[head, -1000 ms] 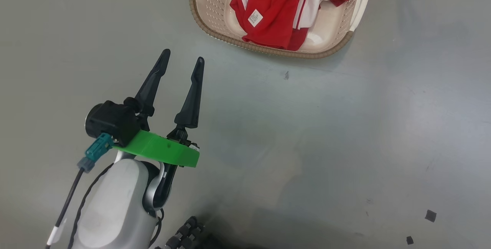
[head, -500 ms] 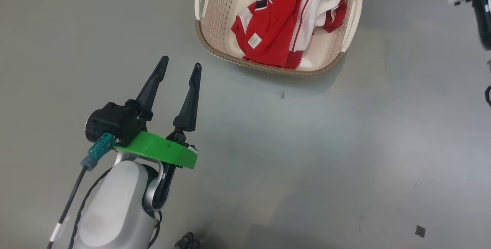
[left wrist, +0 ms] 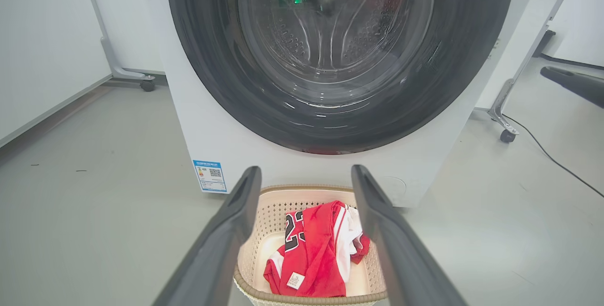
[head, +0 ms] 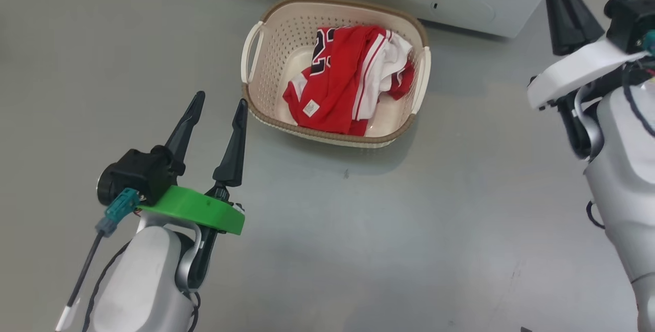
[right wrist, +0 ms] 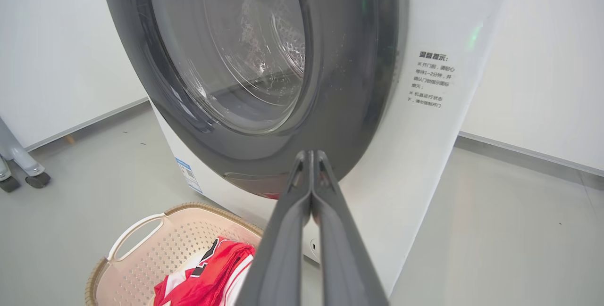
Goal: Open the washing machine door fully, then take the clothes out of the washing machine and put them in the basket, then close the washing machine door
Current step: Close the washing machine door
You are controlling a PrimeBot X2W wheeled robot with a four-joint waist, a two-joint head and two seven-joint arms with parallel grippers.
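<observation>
View's tilted up: door (left wrist: 212, 84) shut, clothes (head: 337, 91) in basket (head: 332, 137), so L gripper (head: 220, 99) hangs spread, R gripper (right wrist: 310, 155) pressed together, both empty.

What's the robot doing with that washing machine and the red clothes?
The robot is doing laundry. The red clothes lie in the basket on the floor, right in front of the washing machine. The washing machine door looks shut. Neither claw holds anything: the left claw is open beside the basket, and the right claw is shut, pointing at the door's lower rim.
</observation>
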